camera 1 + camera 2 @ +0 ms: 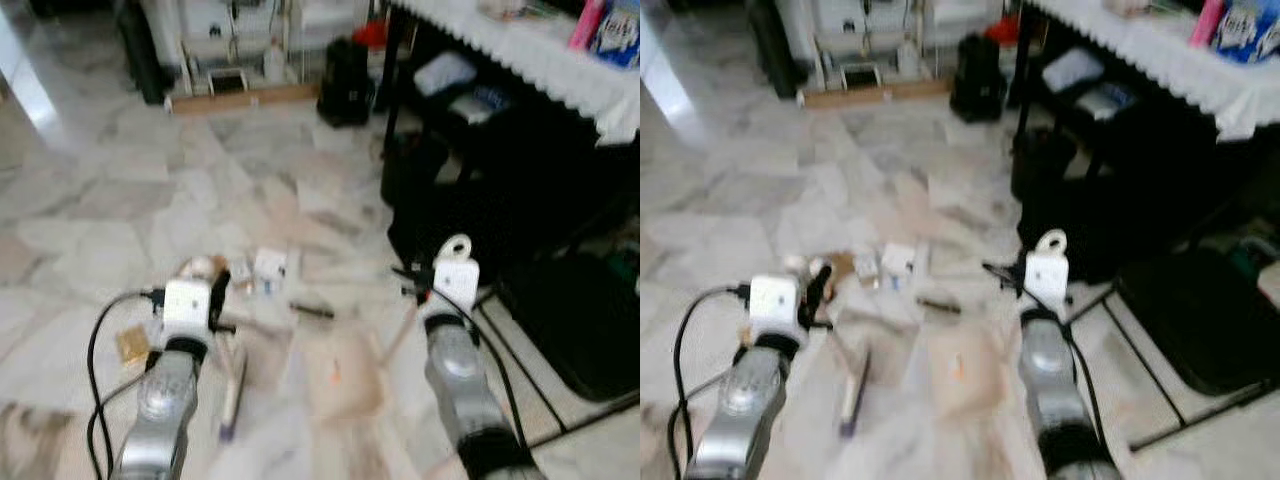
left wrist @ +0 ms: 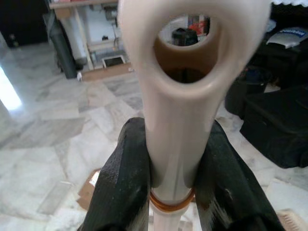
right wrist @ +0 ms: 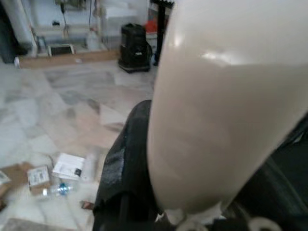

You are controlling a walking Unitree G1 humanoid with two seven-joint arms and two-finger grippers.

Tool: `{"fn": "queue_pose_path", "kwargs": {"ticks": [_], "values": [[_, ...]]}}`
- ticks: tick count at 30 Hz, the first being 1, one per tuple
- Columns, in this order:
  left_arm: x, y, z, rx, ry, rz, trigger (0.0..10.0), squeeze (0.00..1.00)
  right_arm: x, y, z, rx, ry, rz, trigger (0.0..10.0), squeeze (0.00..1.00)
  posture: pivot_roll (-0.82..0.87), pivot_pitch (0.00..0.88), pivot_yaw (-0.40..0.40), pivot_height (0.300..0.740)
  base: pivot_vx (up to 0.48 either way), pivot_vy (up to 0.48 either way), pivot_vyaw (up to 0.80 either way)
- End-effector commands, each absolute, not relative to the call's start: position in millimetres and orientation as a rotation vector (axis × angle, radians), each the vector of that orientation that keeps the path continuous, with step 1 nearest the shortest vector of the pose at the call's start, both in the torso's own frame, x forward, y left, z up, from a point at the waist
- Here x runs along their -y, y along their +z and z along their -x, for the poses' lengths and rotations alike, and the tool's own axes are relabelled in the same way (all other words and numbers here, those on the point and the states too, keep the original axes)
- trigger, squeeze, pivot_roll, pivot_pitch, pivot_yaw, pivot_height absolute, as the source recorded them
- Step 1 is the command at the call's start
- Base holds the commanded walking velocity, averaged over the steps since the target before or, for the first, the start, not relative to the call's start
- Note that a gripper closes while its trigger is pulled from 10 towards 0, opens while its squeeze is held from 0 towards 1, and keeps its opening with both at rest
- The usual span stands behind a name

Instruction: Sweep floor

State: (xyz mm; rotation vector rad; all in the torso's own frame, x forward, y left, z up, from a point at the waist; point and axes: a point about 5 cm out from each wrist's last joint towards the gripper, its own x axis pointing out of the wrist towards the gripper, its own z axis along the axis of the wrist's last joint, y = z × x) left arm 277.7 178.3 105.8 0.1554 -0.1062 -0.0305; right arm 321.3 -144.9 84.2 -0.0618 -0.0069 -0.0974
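My left gripper [image 2: 172, 161] is shut on a cream brush handle [image 2: 183, 72] with a hanging hole at its end; both black fingers [image 2: 122, 178] press its sides. In the eye views the left gripper [image 1: 217, 295] hovers high over the marble floor [image 1: 110, 210], and the brush [image 1: 232, 385] slants down beneath it. My right gripper [image 1: 420, 292] is shut on a cream dustpan handle [image 3: 226, 110], its looped top [image 1: 457, 246] standing above the wrist. A tan dustpan [image 1: 345, 378] rests on the floor between the arms. Litter lies ahead: white paper scraps [image 1: 268, 265], a cardboard piece [image 1: 132, 344] and a dark stick [image 1: 312, 311].
A black table with a white lace cloth [image 1: 540, 50] stands at the right, with black bags [image 1: 450, 215] beneath it and a black case [image 1: 580, 320] on the floor. A black box [image 1: 345, 82] and shelving [image 1: 235, 45] line the back wall. Views are blurred.
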Motion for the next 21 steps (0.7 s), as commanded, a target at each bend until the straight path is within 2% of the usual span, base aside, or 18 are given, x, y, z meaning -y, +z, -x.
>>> {"fn": "queue_pose_path", "kwargs": {"ticks": [1, 9, 15, 21], "values": [[-178.8, 114.2, -279.4, 0.146, -0.025, -0.175, 10.0, 0.0, 140.8, 94.6, -324.4, 0.054, -0.087, 0.036, 10.0, 0.0, 0.0, 0.087, -0.037, 0.74, 0.311, 0.0, 0.0], [-178.6, 114.1, -279.7, 0.144, -0.028, -0.175, 10.0, 0.0, 142.0, 93.4, -324.7, 0.043, -0.1, 0.018, 10.0, 0.0, 0.0, 0.088, -0.037, 0.74, 0.31, 0.0, 0.0], [-178.8, 114.0, -279.7, 0.143, -0.029, -0.176, 10.0, 0.0, 144.1, 92.7, -325.3, 0.035, -0.112, 0.019, 10.0, 0.0, 0.0, 0.09, -0.036, 0.74, 0.31, 0.0, -0.71], [-179.0, 113.3, -279.7, 0.144, -0.027, -0.177, 10.0, 0.0, 142.6, 93.4, -325.0, 0.043, -0.106, 0.021, 10.0, 0.0, 0.0, 0.087, -0.036, 0.74, 0.311, 0.0, 0.0]]}}
